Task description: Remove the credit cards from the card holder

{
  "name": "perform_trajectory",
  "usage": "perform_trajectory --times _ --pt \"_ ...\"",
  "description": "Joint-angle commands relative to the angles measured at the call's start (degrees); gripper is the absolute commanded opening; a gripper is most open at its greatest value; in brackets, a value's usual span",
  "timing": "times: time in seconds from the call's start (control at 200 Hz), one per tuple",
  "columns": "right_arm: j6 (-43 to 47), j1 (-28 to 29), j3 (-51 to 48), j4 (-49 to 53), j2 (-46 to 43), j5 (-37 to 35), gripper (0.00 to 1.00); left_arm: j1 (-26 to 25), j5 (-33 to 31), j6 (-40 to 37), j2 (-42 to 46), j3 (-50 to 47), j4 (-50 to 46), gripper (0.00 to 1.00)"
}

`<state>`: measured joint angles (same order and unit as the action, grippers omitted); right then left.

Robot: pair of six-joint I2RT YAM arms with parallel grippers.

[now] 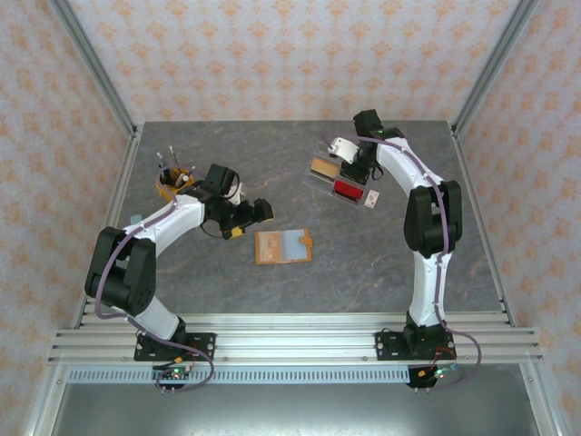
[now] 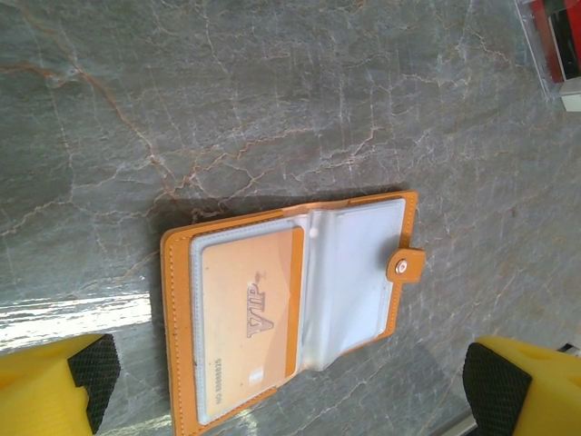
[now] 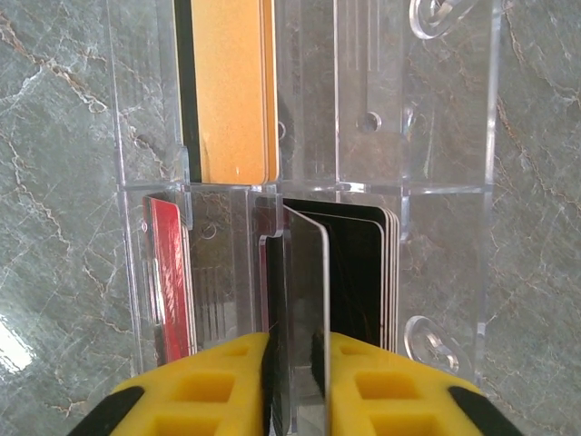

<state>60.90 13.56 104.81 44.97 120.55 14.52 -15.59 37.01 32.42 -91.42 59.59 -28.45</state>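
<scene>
Plainly lying open and flat near the middle of the table [image 1: 381, 272]: the card holder [image 1: 283, 245], orange cover down, pale lining up. From the left wrist, holding one tan card [image 2: 250, 318] marked VIP in its clear left pocket, with the tab clasp [image 2: 406, 265] sticking out from the right edge. Hovering just beside its left end: left gripper [image 1: 251, 221], spread wide and holding nothing, black pads [image 2: 91, 368] low at either side of the holder and well apart. Reaching over the clear tray [image 1: 340, 182] at the far right of the table: right gripper [image 1: 357, 173]. Seen from its own wrist, down over the tray's near compartment, yellow fingers [image 3: 209, 381] narrowly apart with a thin greyish card [image 3: 304, 300] standing between them; cannot tell whether pressed on it or just clear of it. Just beside that card, a stack of black cards [image 3: 363, 272]; red cards [image 3: 168, 263] in the neighbouring compartment; tan cards [image 3: 231, 91] in the one beyond
</scene>
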Motion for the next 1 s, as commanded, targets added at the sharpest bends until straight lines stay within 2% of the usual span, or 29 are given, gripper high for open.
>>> perform_trajectory --times 0.0,0.3,0.505,0.631,0.751,0.996 --pt "0.0 -0.1 2.2 -0.4 0.1 -0.7 0.24 0.6 1.0 -1.5 -0.7 0.9 1.0 1.00" --pt "-1.8 -0.6 2.5 -0.9 -3.0 -1.8 0.26 0.5 0.6 -1.4 -0.2 1.0 0.7 1.00" --pt "-9.5 -0.6 2.9 1.7 -7.7 -1.8 0.30 0.6 -1.0 -0.6 1.5 0.1 0.5 1.00" --pt "-18.9 -0.6 -1.0 1.4 -12.9 0.2 0.35 0.6 -2.4 -0.2 3.5 -1.3 0.3 1.00" --pt "-30.0 0.2 -8.8 -1.7 -19.3 2.2 0.39 0.6 -2.8 0.6 5.2 -3.0 0.5 1.00" --pt "-55.2 7.8 -25.5 -6.2 -31.7 0.5 0.39 0.6 -3.8 2.7 8.9 -8.2 2.0 1.00"
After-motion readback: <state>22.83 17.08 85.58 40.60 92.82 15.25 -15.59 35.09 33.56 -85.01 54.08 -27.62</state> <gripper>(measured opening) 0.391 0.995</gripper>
